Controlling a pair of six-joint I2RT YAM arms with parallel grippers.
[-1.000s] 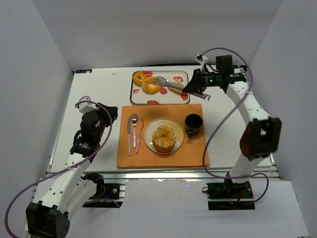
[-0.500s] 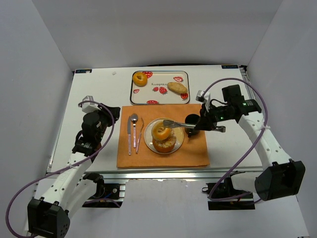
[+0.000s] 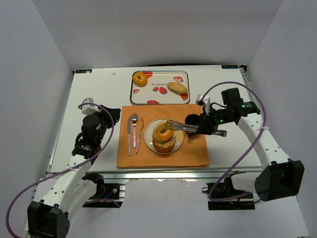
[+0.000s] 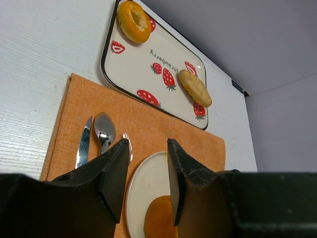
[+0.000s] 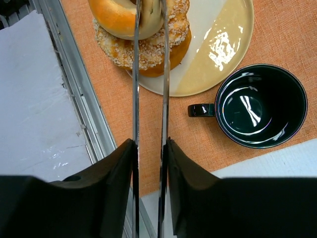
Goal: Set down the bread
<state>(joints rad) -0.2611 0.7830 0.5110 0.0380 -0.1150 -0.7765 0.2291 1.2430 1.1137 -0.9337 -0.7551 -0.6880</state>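
My right gripper (image 3: 200,130) is part open, holding metal tongs (image 3: 181,126), and the tongs pinch a glazed bagel (image 3: 162,132). The bagel rests against the top of a seeded bun (image 3: 165,145) on the cream plate (image 3: 148,141). In the right wrist view the tongs (image 5: 134,74) run up from my gripper (image 5: 148,144) to the bagel (image 5: 121,15) over the bun (image 5: 163,49). My left gripper (image 3: 111,115) is open and empty, left of the orange mat (image 3: 193,148); its wrist view shows the open jaws (image 4: 147,148) above the plate (image 4: 143,188).
A strawberry tray (image 3: 161,95) at the back holds another bagel (image 3: 140,79) and an oblong bread (image 3: 177,88). A black cup (image 3: 192,120) stands right of the plate, under my right arm. A knife (image 3: 130,134), spoon (image 3: 134,126) and fork (image 3: 140,136) lie left of the plate.
My right arm carried the bagel in the tongs from the tray to the plate, and it now sits on the seeded bun. The left arm barely moved.
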